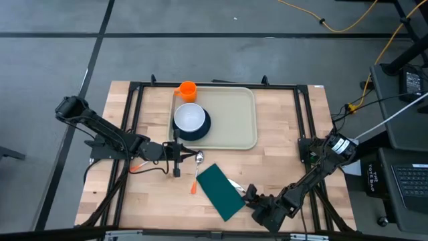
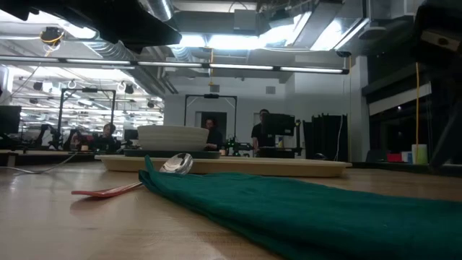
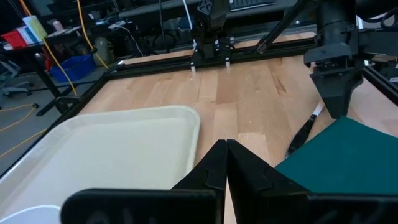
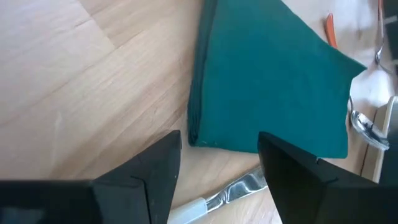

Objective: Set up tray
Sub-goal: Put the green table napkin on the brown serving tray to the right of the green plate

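Tray [image 1: 231, 120] lies flat at the far middle of the table [image 1: 287, 174], its long axis running left to right. A dark plate [image 1: 200, 127] carrying a white bowl [image 1: 189, 118] occupies the tray's left end; an orange cup [image 1: 187, 90] stands at its far left corner, whether on the rim or just outside cannot be told. The green napkin [image 1: 219, 191] lies on the table near of the tray, well apart from it. A spoon [image 1: 198, 158] with an orange handle lies between napkin and tray.

Left gripper [image 1: 177, 164] is clenched on nothing and sits just near of the tray's left end, making the left arm the closer 1. Right gripper [image 1: 251, 194] is released, jaws wide, at the napkin's near right edge beside a knife [image 4: 224, 194]. From either gripper, the tray lies farther across the table.
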`<state>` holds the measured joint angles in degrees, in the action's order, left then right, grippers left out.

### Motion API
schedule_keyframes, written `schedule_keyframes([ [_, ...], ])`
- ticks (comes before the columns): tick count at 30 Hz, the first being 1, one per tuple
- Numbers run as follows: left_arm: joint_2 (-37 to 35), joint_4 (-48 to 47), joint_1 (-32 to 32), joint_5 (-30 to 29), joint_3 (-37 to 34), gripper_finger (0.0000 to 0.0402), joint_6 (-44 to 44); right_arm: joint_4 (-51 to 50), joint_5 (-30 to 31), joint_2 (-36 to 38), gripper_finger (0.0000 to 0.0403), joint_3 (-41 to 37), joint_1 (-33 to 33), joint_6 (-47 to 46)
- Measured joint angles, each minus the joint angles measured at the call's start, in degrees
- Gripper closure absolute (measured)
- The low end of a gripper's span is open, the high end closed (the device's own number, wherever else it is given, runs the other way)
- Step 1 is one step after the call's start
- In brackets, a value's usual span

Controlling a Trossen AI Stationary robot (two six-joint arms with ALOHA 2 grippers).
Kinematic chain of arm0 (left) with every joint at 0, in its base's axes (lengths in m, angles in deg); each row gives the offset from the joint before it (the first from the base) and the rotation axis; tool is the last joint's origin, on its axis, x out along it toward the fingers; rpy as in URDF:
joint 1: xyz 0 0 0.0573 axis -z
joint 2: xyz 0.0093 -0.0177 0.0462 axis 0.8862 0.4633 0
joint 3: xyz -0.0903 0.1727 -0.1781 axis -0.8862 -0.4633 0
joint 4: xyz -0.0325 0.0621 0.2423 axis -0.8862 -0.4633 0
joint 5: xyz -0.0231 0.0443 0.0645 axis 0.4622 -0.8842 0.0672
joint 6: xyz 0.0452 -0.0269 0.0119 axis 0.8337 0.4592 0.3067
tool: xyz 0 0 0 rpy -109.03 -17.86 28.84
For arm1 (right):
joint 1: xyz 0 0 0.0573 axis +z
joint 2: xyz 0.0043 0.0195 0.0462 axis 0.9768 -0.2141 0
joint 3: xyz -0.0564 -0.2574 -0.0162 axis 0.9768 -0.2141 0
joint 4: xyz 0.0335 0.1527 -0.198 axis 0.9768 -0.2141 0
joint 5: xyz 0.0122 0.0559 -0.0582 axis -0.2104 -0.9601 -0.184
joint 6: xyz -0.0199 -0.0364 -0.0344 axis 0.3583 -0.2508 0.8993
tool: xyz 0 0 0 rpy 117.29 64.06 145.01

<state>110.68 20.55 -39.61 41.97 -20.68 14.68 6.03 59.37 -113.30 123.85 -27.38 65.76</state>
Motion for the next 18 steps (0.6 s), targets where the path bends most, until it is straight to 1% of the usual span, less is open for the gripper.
schedule_keyframes([
  [8, 0.00, 0.00, 0.00, 0.00, 0.00, 0.0396, 0.00, 0.30, -0.51, -0.04, 0.0183, -0.04, -0.27, 6.01],
  [18, 0.00, 0.00, 0.00, 0.00, 0.00, 0.0397, 0.00, 1.32, -0.96, -0.07, 0.0183, -0.20, -1.20, 9.47],
])
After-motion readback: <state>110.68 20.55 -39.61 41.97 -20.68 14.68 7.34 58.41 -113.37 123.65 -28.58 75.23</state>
